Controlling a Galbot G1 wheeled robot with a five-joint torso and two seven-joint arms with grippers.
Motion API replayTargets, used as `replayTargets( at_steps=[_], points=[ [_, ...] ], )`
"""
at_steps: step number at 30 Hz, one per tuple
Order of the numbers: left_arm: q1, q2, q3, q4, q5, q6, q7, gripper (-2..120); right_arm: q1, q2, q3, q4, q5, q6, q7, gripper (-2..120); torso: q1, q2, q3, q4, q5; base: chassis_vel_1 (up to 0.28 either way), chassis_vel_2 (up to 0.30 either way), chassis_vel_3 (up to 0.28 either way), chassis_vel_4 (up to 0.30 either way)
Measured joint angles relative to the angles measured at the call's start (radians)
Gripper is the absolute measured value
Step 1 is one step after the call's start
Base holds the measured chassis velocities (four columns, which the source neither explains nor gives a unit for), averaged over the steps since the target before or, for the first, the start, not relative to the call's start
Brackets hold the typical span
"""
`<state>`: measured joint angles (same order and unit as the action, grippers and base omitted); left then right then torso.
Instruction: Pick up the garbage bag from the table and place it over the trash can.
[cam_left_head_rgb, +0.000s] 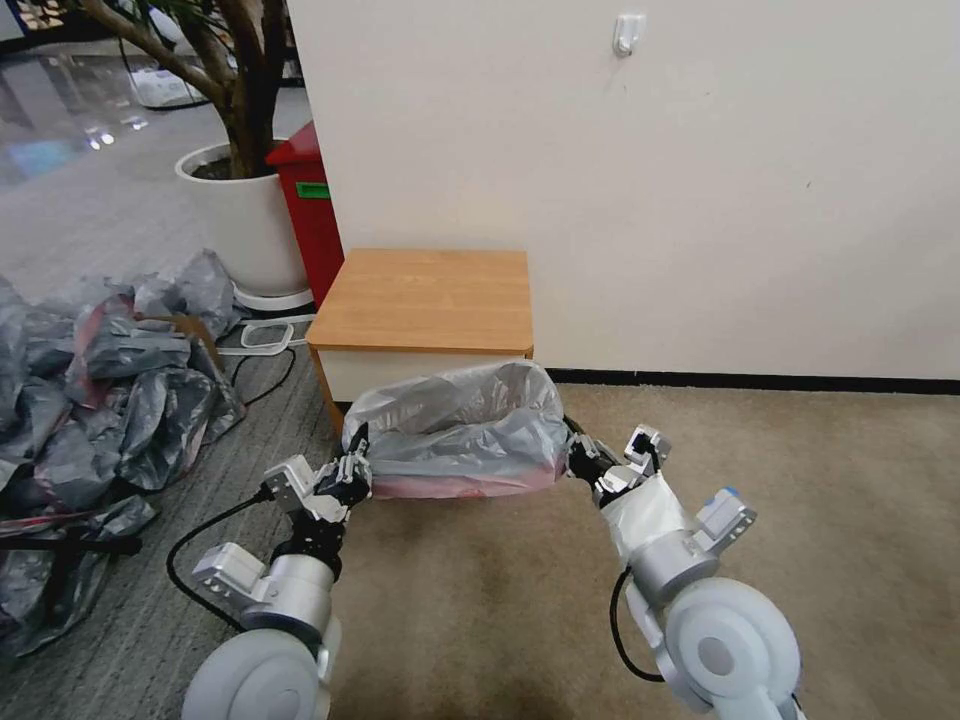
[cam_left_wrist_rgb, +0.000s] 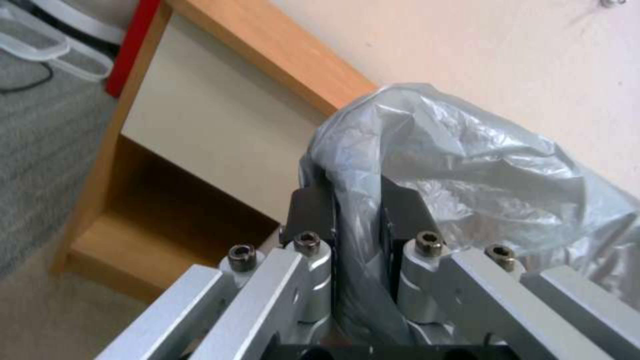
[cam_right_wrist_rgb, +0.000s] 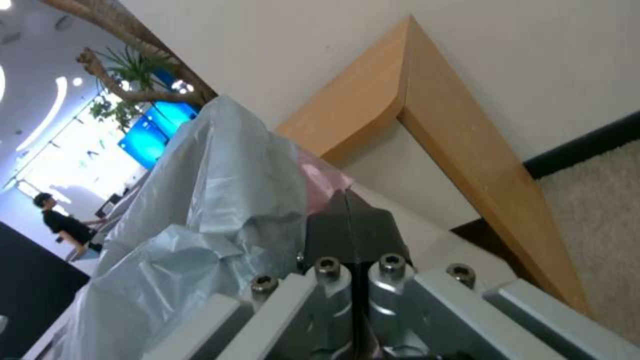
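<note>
Presently table (cam_left_head_rgb: 425, 298) bare, beyond both end effectors | garbage bag (cam_left_head_rgb: 460, 425) stretched open between them, in front of table | left end effector (cam_left_head_rgb: 352, 470) and right end effector (cam_left_head_rgb: 585, 462) clamped on bag edges | pick-up done; fitting over trash can apparently outstanding.

Both arms are done in silver-white rounded housings, black cables looped off each. Near the desk (cam_left_head_rgb: 425, 298), black-fingered end effectors are bolted on with dark hex screws; the right wrist's wrapped in white plastic.
</note>
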<state>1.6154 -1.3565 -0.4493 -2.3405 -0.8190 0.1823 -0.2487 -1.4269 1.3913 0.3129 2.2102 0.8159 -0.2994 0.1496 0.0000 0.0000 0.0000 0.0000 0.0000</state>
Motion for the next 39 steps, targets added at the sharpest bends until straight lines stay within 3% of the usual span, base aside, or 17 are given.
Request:
replayTargets(
  at_steps=[7,17,20,27,39],
  points=[
    [-0.011,0.004,-0.009,-0.004,-0.052,0.025,-0.026,9,-0.016,0.005,-0.002,-0.028,-0.068,0.057,-0.069,0,0.0,0.0,0.0,0.0,0.0002,0.0,0.0,0.0,0.0],
    [-0.015,0.008,-0.029,0.025,-0.062,0.028,-0.023,9,-0.054,0.003,0.0,0.046,0.024,-0.014,0.015,0,0.0,0.0,0.0,0.0,-0.0001,0.0,0.0,0.0,0.0],
    [-0.017,0.007,-0.034,0.031,-0.109,0.035,-0.023,9,-0.057,0.006,0.005,0.048,0.096,-0.031,0.03,0,0.0,0.0,0.0,0.0,0.0,0.0,0.0,0.0,0.0],
    [-0.019,0.006,-0.048,0.043,-0.198,0.055,-0.051,9,-0.061,0.023,-0.001,0.029,0.15,-0.001,0.03,0,0.0,0.0,0.0,0.0,0.0,0.0,0.0,0.0,0.0],
    [-0.034,0.009,-0.049,0.06,-0.226,0.061,-0.073,9,-0.093,0.023,-0.006,0.061,0.186,0.009,0.09,0,0.0,0.0,0.0,0.0,0.0,0.0,0.0,0.0,0.0]
  ],
)
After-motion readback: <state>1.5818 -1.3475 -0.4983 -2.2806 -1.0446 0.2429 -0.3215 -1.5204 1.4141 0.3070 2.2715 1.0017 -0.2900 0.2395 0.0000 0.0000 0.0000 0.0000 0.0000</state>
